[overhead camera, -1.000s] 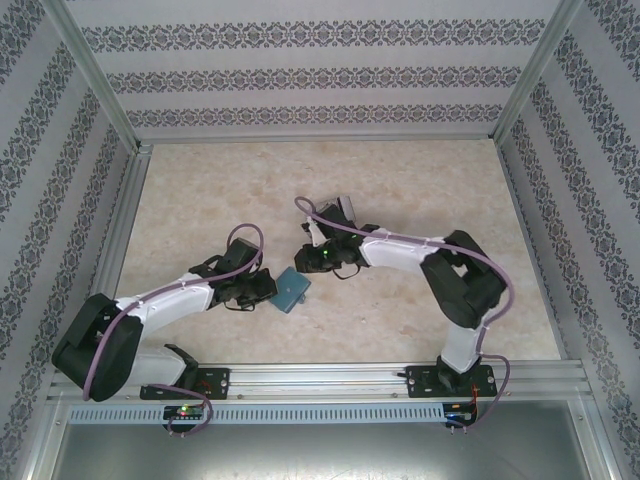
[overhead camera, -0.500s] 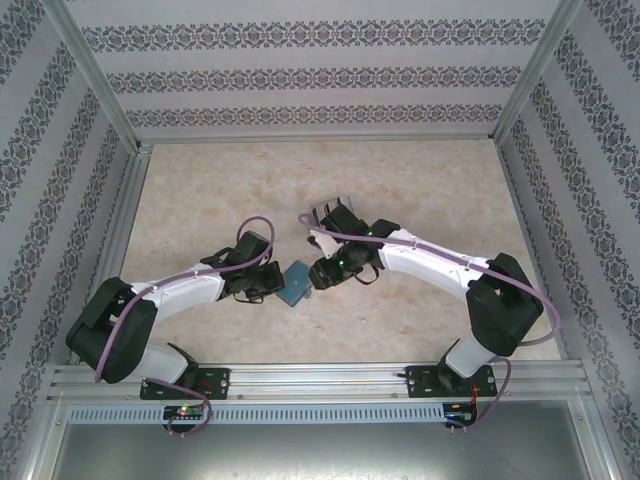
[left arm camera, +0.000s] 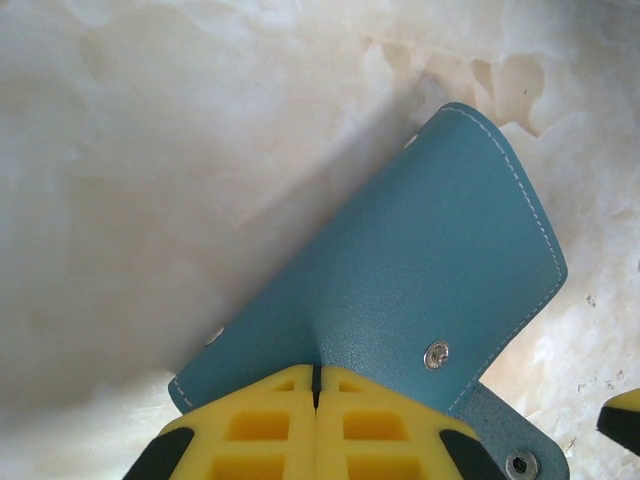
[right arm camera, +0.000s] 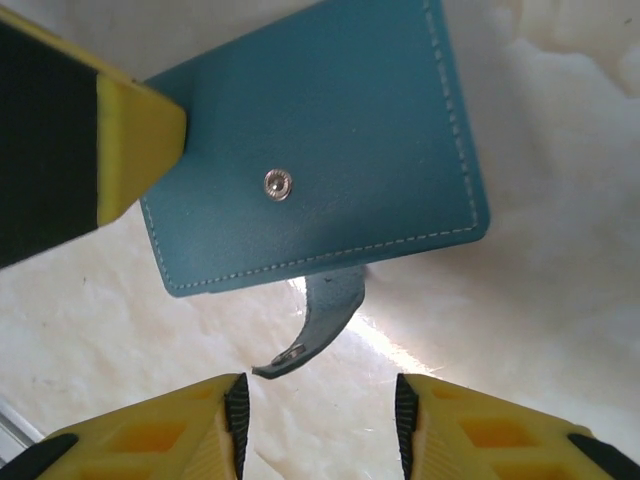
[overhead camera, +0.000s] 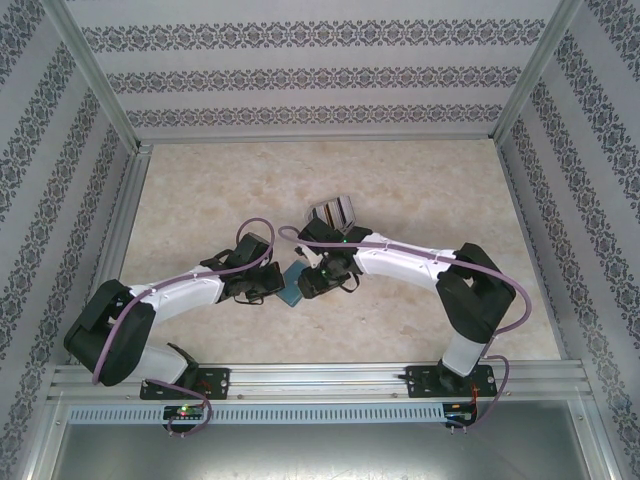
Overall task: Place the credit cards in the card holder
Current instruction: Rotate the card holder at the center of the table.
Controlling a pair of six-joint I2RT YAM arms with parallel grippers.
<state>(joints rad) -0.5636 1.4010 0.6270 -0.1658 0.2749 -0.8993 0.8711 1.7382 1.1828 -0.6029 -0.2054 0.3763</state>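
Observation:
The card holder [overhead camera: 292, 285] is a closed teal-blue wallet lying on the marble table, with a snap on its cover [right arm camera: 278, 184] [left arm camera: 436, 353]. My left gripper [left arm camera: 316, 372] [overhead camera: 272, 284] is shut on the wallet's near edge, and the leather puckers at the pinch. The wallet's loose closing strap [right arm camera: 326, 318] curls up off the table. Just short of the strap my right gripper [right arm camera: 320, 415] [overhead camera: 313, 281] stands open, touching nothing. The credit cards [overhead camera: 335, 210] stand upright in a pale grey rack behind the right gripper.
The card rack [overhead camera: 322, 216] stands about a hand's width behind the wallet. A left fingertip [right arm camera: 130, 140] rests at the wallet's corner in the right wrist view. Metal frame rails and patterned walls bound the table [overhead camera: 430, 180].
The right gripper has come toward the table's near side from beside the rack to the wallet's strap side. The left gripper closed in on the wallet, which shifted slightly.

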